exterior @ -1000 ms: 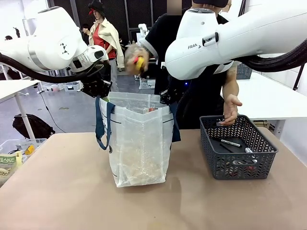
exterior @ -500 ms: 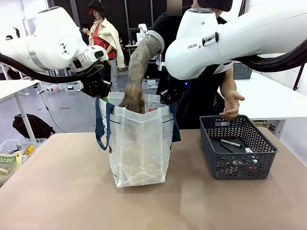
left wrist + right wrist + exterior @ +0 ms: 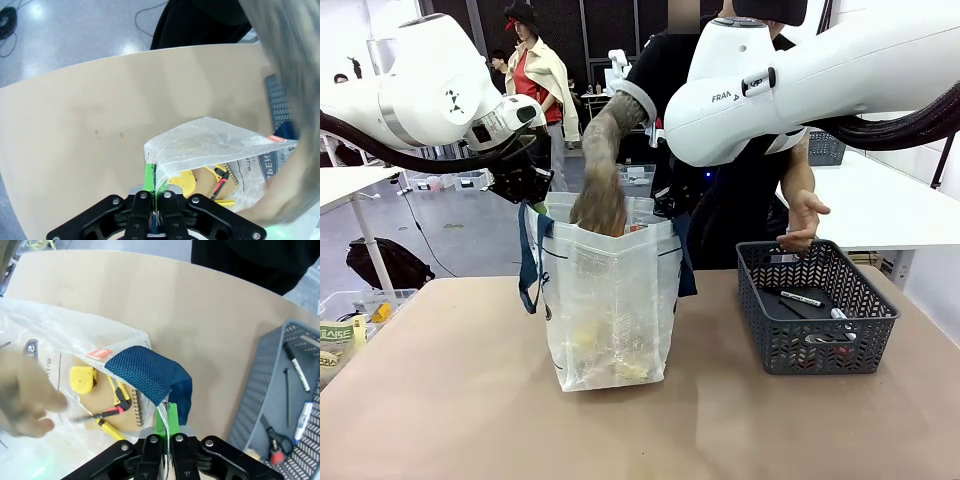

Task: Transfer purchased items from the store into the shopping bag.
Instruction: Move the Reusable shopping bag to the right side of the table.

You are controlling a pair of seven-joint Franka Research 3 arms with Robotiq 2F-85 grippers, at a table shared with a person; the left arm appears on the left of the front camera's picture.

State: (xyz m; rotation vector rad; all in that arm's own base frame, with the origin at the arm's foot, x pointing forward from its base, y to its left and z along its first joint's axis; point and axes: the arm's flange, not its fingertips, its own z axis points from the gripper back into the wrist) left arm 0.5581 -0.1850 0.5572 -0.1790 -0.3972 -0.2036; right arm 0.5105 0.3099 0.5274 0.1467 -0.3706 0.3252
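Tan table point(image 3: 440, 400), front view, centre frame: your two white arms hold a clear plastic bag point(image 3: 610, 310) upright by its top edge. Your left claw point(image 3: 155, 184), at the bottom of its wrist view, is pinched tight on the bag's rim, green pads together with the plastic between them. Your right claw point(image 3: 166, 429) is likewise clamped on the opposite rim, right beside a blue strap point(image 3: 145, 375) that folds over it.

A person at the top of the front view has one hand point(image 3: 600, 208) dipped into the bag's mouth, blurred in both wrist views. The other hand point(image 3: 802, 218) hangs open above the far rim of a dark grey basket point(image 3: 815, 330), right of centre.

Down inside the bag you can make out a yellow piece point(image 3: 82, 378), a brown pad point(image 3: 127, 412) with a wire spiral, a red-handled stick point(image 3: 107, 413) and a yellow stick point(image 3: 111, 430). In the basket lie a black-and-white marker point(image 3: 802, 298), a blue-capped pen point(image 3: 303, 419) and a few things too small to name.
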